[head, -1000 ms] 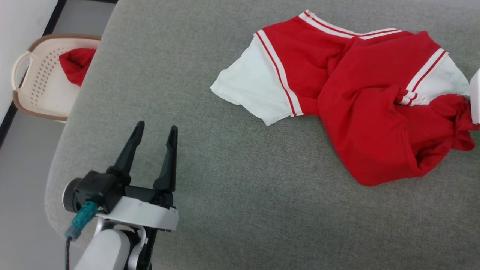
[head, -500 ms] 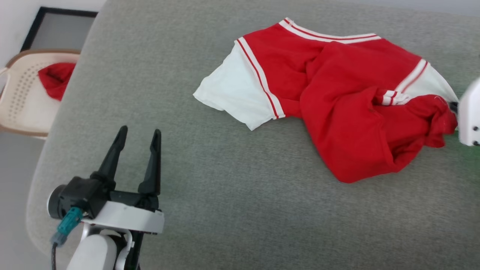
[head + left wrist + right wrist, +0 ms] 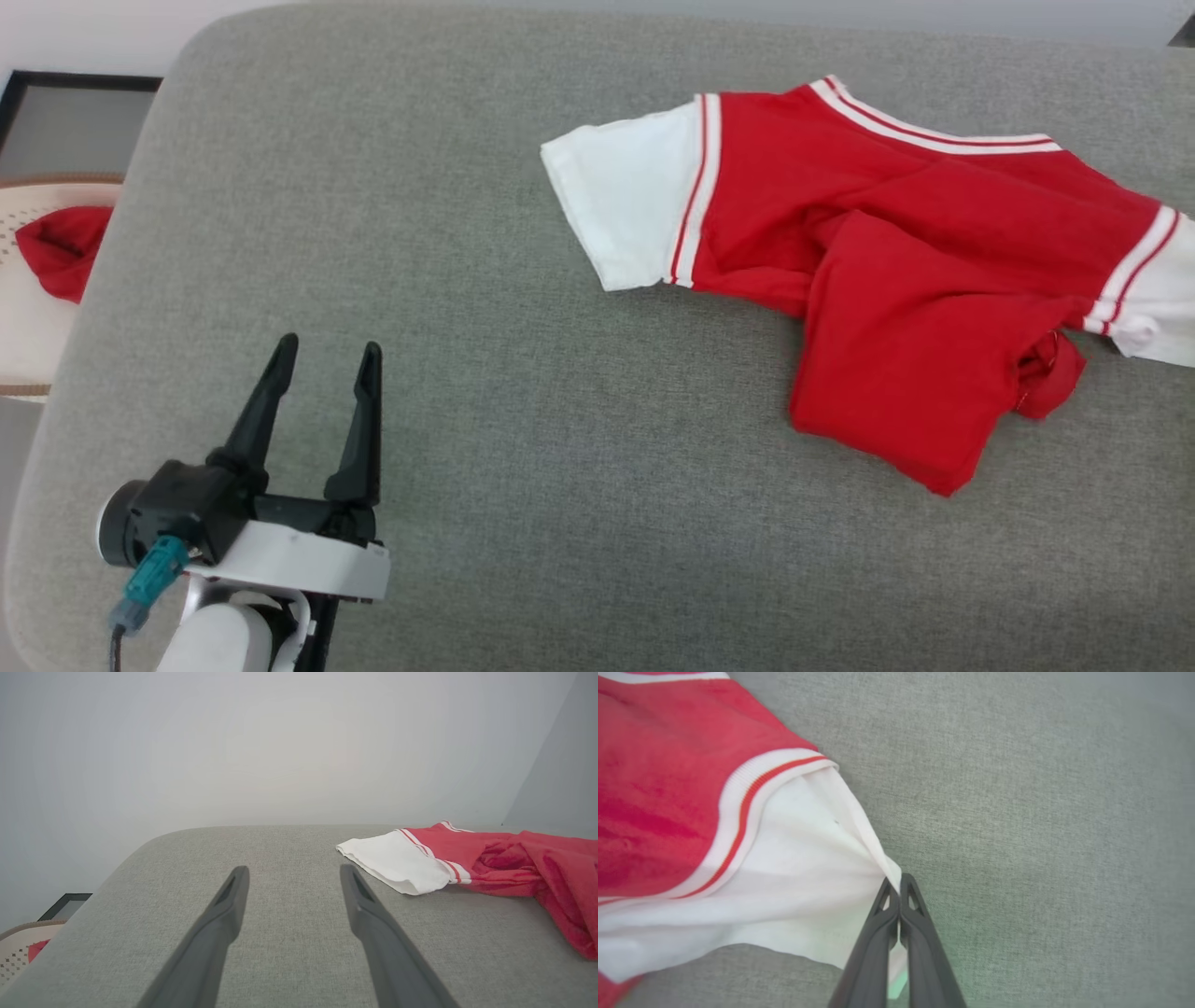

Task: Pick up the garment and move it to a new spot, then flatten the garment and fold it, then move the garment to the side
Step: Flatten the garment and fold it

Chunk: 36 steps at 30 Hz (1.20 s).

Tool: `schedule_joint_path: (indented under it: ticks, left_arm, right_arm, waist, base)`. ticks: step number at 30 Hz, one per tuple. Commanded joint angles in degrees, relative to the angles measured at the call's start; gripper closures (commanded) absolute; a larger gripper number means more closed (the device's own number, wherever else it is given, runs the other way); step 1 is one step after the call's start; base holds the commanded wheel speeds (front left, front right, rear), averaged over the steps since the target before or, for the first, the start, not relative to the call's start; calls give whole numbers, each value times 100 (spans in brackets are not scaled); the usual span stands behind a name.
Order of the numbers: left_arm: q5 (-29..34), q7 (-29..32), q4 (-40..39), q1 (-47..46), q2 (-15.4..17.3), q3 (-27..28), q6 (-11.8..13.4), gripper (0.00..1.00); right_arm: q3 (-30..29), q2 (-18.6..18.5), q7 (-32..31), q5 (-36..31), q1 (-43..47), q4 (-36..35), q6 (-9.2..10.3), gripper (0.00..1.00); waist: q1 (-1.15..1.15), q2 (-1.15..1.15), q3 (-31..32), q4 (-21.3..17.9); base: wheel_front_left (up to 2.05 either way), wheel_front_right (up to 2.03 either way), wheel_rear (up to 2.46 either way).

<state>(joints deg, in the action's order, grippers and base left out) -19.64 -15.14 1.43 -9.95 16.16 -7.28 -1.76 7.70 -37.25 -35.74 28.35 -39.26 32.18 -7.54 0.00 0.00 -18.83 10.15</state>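
The right gripper [image 3: 899, 882] is pressing its two fingers [image 3: 878, 938] together, and they are pinching the edge of one white sleeve [image 3: 798, 868] of the shirt [image 3: 668, 788]. A little white cloth is showing in the thin gap between them. From this pinch the sleeve is spreading away to the left of the right wrist view, and it is drawn to a point at the fingertips, with soft folds running toward them. Behind the sleeve the striped trim [image 3: 738, 807] is crossing, and after it the red body is beginning.

The left gripper [image 3: 328, 347] is hovering low over the grey surface [image 3: 560, 467], with its fingers [image 3: 219, 924] standing wide apart above bare fabric. The shirt [image 3: 896, 243] is lying well apart from it, up and to the right in the head view. The nearest part to these fingers is the other white sleeve [image 3: 625, 205]. In the left wrist view this sleeve [image 3: 397, 858] is lying beyond the right-hand fingertip and a little to its right.

The shirt is resting on the right half of the grey surface, with its red body partly folded over itself, and it is running out at the right edge of the head view. Beyond the left edge of the surface a pale basket [image 3: 28, 345] is holding a red cloth [image 3: 61, 257].
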Motion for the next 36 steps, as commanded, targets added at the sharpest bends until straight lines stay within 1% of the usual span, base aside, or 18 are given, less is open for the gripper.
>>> schedule_joint_path:
  ticks: [1,6,8,9,10,17,20,23,28,32,34,35,36]
  left_arm:
    - [32,1,4,63,9,0,-17,0]
    - [34,31,15,76,40,-35,-4,0]
    - [42,49,21,91,74,-42,3,0]
    - [44,59,22,84,91,-43,6,0]
    - [41,81,14,67,105,-40,6,0]
    - [106,277,-61,-83,375,-47,-73,0]
    - [65,418,-97,-230,557,4,-137,0]
    - [118,616,-69,-441,834,14,-240,0]
    - [106,1056,202,-1033,1365,-98,-443,0]
    - [-303,1442,689,-1724,1694,-267,-546,0]
    - [-613,1673,979,-2112,1856,-460,-576,0]
    - [-829,1785,1069,-2317,1938,-667,-574,0]
    - [-909,1869,1173,-2542,2137,-911,-576,0]
  right_arm:
    - [-77,-10,27,-39,92,14,10,100]
    - [-278,66,66,-261,254,35,10,100]
    - [-306,103,184,-360,271,-10,10,100]
    - [-345,129,298,-407,294,-32,10,67]
    - [-410,177,419,-451,314,-21,10,0]
    - [-617,411,1341,-787,568,-208,10,0]
    - [-689,577,1780,-905,783,-492,10,0]
    - [-828,836,2313,-1110,1044,-883,10,0]
    - [-1015,1706,3082,-1475,1637,-1668,9,0]
    - [-944,2485,3473,-1695,2117,-2202,10,0]
    - [-884,2793,3641,-1800,2310,-2400,10,0]
    - [-865,2953,3713,-1794,2412,-2484,10,0]
    - [-870,3061,3779,-1806,2496,-2563,10,0]
  waist:
    - [0,0,17,-15]
    - [0,0,75,-37]
    - [0,0,116,-56]
    - [0,0,143,-67]
    - [0,0,170,-80]
    - [0,0,429,-264]
    - [0,0,522,-413]
    - [0,0,595,-601]
    - [0,0,609,-987]
    - [0,0,520,-1367]
    - [0,0,438,-1561]
    - [0,0,381,-1644]
    - [0,0,323,-1734]
  base:
    - [0,0,0]
    - [0,0,0]
    - [0,0,0]
    - [0,0,0]
    - [0,0,0]
    - [0,0,0]
    - [0,0,0]
    - [0,0,0]
    - [0,0,0]
    - [0,0,0]
    - [0,0,0]
    - [0,0,0]
    - [0,0,0]
